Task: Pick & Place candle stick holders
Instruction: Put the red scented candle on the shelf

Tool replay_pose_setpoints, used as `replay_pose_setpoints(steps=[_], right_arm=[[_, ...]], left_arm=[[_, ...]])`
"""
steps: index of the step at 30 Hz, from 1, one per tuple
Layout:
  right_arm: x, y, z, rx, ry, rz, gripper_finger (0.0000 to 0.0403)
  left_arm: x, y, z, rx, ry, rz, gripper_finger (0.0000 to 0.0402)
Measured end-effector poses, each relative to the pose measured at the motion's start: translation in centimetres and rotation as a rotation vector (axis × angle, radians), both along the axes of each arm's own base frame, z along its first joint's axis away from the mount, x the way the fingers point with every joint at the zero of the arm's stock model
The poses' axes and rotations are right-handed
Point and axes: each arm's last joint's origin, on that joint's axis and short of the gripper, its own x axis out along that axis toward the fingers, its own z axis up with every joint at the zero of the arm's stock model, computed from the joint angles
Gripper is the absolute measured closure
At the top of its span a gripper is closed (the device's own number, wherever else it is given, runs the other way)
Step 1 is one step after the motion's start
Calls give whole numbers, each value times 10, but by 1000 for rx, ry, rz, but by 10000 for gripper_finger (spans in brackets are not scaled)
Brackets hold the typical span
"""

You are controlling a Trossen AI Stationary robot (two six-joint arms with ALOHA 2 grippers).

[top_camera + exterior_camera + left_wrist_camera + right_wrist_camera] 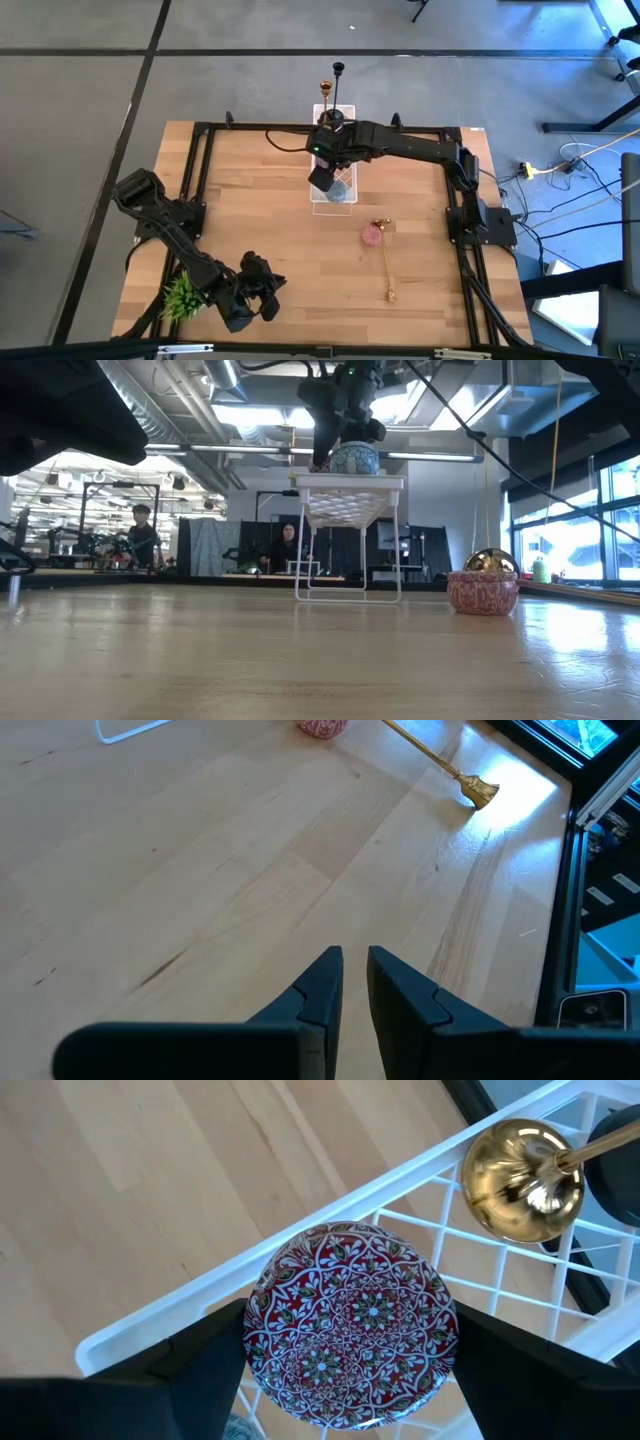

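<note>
My right gripper (325, 182) reaches over the near end of the white wire rack (333, 208) and is shut on a round patterned base (350, 1340). The base is dark red, and its stem is hidden. A gold candle stick holder (326, 90) and a black one (339, 70) stand on their bases at the rack's far end. Another gold holder (387, 265) lies on the table on its side, its gold base toward the rack, beside a pink patterned bowl. My left gripper (262, 288) is at the near left, empty, its fingers almost together (355, 980). My right gripper pinches the round patterned base between its two fingers, by two opposite points of its rim (258, 1342). The fingers come from above, pointing down. The base sits level at the rack's top edge (350, 482); whether it rests on the rack I cannot tell.
A small green plant tuft (180, 296) lies at the near left corner beside my left arm. A black frame (200, 140) runs around the table. People sit at desks in the room beyond (288, 545). Bare wood lies between the rack and my left gripper.
</note>
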Motion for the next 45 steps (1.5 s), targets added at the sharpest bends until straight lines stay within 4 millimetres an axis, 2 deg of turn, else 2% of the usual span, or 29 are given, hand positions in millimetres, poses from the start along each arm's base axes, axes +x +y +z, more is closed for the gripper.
replay_pose_setpoints(steps=[45], right_arm=[[3,-2,2,-58,2,116,84]], left_arm=[[0,0,0,-2,1,-1,357]])
